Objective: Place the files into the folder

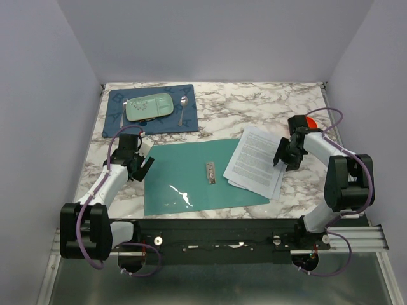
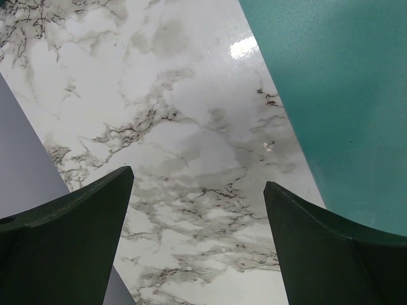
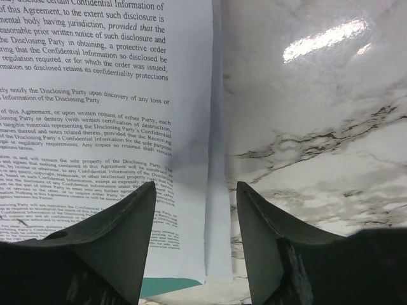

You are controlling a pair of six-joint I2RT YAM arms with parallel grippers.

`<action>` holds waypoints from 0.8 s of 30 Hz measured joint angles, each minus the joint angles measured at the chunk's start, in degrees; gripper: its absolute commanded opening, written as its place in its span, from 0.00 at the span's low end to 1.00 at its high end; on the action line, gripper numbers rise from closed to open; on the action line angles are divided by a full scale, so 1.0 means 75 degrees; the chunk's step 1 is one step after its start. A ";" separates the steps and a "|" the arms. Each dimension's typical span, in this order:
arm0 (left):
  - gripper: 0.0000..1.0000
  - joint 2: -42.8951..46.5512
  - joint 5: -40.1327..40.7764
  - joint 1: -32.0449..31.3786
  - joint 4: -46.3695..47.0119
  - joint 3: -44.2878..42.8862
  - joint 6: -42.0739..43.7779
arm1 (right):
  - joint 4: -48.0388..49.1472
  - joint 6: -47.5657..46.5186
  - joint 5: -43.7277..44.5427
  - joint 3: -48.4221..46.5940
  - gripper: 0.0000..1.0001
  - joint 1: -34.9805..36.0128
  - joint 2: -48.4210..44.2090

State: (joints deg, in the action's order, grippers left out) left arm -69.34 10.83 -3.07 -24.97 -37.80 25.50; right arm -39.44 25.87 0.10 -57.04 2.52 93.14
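The teal-green folder (image 1: 191, 178) lies open and flat at the table's front centre, its metal clip (image 1: 210, 172) at the spine. The white printed files (image 1: 254, 160) lie stacked askew, overlapping the folder's right edge. My left gripper (image 1: 142, 166) is open and empty just left of the folder's left edge; the left wrist view shows marble between its fingers and the folder (image 2: 337, 95) to the right. My right gripper (image 1: 281, 156) is open, straddling the right edge of the files (image 3: 108, 114), one finger over paper, the other over marble.
A dark blue placemat (image 1: 152, 109) at the back left carries a pale green tray (image 1: 149, 107) and a spoon (image 1: 182, 108). A red object (image 1: 311, 122) sits behind the right arm. Grey walls enclose the table on three sides.
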 measured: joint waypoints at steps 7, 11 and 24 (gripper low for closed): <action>0.99 0.0035 0.0003 0.0012 0.0000 0.0017 0.0003 | 0.0105 0.0134 -0.0262 0.0012 0.56 0.0000 0.0000; 0.99 0.0055 0.0000 0.0017 0.0000 0.0017 0.0015 | 0.0114 0.0175 -0.0315 0.0015 0.55 0.0000 0.0020; 0.99 0.0111 -0.0003 0.0082 -0.0003 0.0017 0.0111 | 0.0108 0.0315 -0.0318 0.0015 0.45 0.0000 0.0251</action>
State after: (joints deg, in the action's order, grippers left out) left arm -68.51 10.81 -2.46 -24.99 -37.67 26.33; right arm -38.63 28.23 -2.28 -56.93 2.52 95.02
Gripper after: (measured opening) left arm 0.988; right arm 0.486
